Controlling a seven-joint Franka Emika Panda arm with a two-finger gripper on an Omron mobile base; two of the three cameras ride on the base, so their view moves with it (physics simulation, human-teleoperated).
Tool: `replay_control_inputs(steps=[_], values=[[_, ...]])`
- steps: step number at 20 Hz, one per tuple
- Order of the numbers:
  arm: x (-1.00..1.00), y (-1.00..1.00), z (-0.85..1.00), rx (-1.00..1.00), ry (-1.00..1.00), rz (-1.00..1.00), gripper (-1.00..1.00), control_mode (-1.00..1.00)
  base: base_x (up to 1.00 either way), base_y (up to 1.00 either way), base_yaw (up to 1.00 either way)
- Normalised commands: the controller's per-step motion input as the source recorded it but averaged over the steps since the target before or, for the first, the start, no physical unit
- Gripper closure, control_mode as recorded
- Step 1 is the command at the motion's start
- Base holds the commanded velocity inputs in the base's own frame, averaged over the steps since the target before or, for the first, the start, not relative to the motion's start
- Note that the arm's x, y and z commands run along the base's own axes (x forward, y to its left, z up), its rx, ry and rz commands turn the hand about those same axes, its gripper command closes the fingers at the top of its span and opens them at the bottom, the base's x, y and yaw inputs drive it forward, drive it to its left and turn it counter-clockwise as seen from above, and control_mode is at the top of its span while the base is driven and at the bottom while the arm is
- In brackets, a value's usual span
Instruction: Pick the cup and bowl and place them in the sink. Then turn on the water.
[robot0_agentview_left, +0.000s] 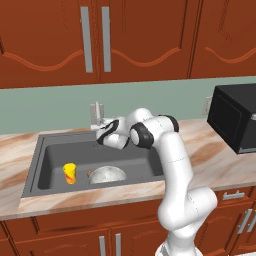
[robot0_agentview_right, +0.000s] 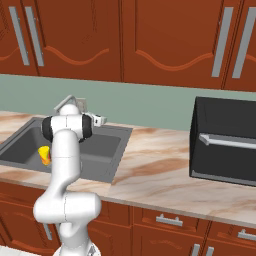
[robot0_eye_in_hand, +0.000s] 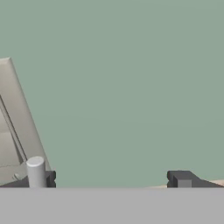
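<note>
Cup (robot0_agentview_left: 70, 173) and bowl (robot0_agentview_left: 107, 174) already sit in sink (robot0_agentview_left: 45, 150); fingers (robot0_eye_in_hand: 43, 178) wide open, empty, at faucet (robot0_agentview_left: 96, 114) for the water step.

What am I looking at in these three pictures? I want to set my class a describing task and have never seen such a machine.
This is a computer-drawn kitchen with a white robot arm on a base. Two pictures come from cameras on that base, behind the arm to its left and right. The third comes from a camera on the hand and looks along the tool at the green wall; its two dark fingertips stand wide apart and hold nothing. In the left picture the tool is up by the silver faucet. In the dark sink stand a yellow cup and a speckled bowl. A black microwave sits on the marbled counter. No water runs.
</note>
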Motion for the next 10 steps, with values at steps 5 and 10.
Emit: replay_control_inputs(steps=[5, 10], values=[[0.11, -0.56, 0.00, 0.00, 0.00, 0.00, -1.00, -1.00, 0.00, 0.00, 0.00], [0.09, -0.60, 0.00, 0.00, 0.00, 0.00, -1.00, -1.00, 0.00, 0.00, 0.00]])
